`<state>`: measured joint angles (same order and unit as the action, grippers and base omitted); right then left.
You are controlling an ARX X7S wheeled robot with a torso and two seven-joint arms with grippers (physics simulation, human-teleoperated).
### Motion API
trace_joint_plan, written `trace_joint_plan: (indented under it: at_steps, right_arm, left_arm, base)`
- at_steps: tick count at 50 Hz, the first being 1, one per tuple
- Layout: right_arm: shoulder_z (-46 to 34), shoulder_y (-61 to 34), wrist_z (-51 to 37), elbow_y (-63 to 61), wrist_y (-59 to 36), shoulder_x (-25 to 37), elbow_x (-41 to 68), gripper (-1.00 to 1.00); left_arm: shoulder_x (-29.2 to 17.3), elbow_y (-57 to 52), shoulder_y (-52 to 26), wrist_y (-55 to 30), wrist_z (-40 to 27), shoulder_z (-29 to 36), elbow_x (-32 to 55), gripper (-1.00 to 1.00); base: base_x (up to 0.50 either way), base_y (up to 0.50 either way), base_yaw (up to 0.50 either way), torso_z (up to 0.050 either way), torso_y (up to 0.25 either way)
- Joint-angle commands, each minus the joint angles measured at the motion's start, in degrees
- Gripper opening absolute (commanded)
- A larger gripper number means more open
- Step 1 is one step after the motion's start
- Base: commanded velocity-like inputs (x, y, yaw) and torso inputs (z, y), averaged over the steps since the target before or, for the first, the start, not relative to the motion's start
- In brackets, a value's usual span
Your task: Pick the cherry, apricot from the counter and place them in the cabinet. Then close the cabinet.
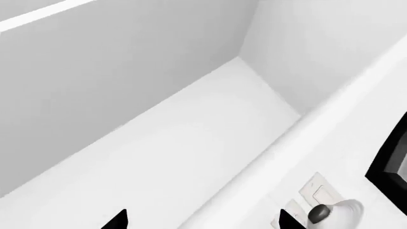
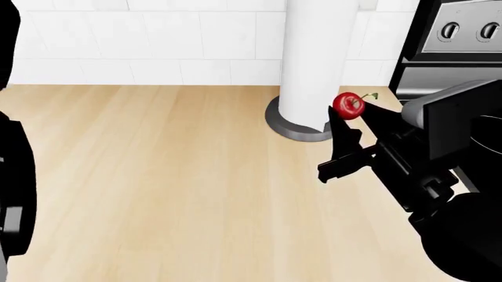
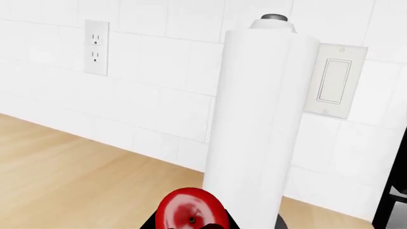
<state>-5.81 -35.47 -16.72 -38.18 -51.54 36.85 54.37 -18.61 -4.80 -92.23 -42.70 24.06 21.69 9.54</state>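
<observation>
My right gripper (image 2: 350, 113) is shut on the cherry (image 2: 348, 105), a glossy red fruit with a green stem, and holds it above the light wood counter (image 2: 157, 176) just in front of the paper towel roll. The right wrist view shows the cherry (image 3: 190, 213) pinched between the black fingers at the frame's lower edge. My left gripper (image 1: 202, 222) is open, with nothing between its fingertips (image 1: 117, 220), and faces the white inside of the cabinet (image 1: 159, 143), whose shelf and walls fill that view. The apricot is out of view.
A tall white paper towel roll (image 2: 320, 59) on a grey base stands at the back of the counter by the tiled wall. A stove with knobs (image 2: 462, 35) sits at the right. A wall outlet (image 3: 96, 46) and a light switch (image 3: 335, 80) are on the tiles.
</observation>
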Motion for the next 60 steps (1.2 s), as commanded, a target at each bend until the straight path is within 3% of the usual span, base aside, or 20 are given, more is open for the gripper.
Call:
trace_joint_plan:
  at_steps: [1, 16, 29, 41, 60]
  right_arm:
    - [-0.29, -0.09, 0.35, 0.09, 0.18, 0.05, -0.58, -1.0]
    - [-0.96, -0.47, -0.06, 0.58, -0.15, -0.11, -0.5, -1.0]
    - [-1.12, -0.57, -0.27, 0.64, -0.16, -0.01, -0.26, -1.0]
    - [-1.05, -1.11, -0.6, 0.51, -0.11, 0.43, -0.4, -1.0]
    - [-1.92, -2.57, -1.35, 0.69, -0.29, 0.13, -0.82, -1.0]
  left_arm:
    - [-2.8, -2.73, 2.58, 2.33, 4.57, 2.96, 1.09, 1.0]
    - [-5.73, -5.63, 6.64, 4.69, 7.35, 7.87, -0.17, 1.0]
    - [-5.98, -5.84, 6.89, 4.69, 7.87, 8.42, 0.16, 1.0]
    - [-11.5, -13.63, 12.51, 8.68, 10.8, 14.8, -2.65, 1.0]
    - [-14.4, -31.79, 22.6, 0.22, 1.63, 3.38, 2.52, 1.0]
  base:
    - [0.0, 0.0, 0.0, 0.0, 0.0]
    - [0.0, 0.0, 0.0, 0.0, 0.0]
    - [0.0, 0.0, 0.0, 0.0, 0.0]
    - [0.0, 0.0, 0.0, 0.0, 0.0]
    - [0.0, 0.0, 0.0, 0.0, 0.0]
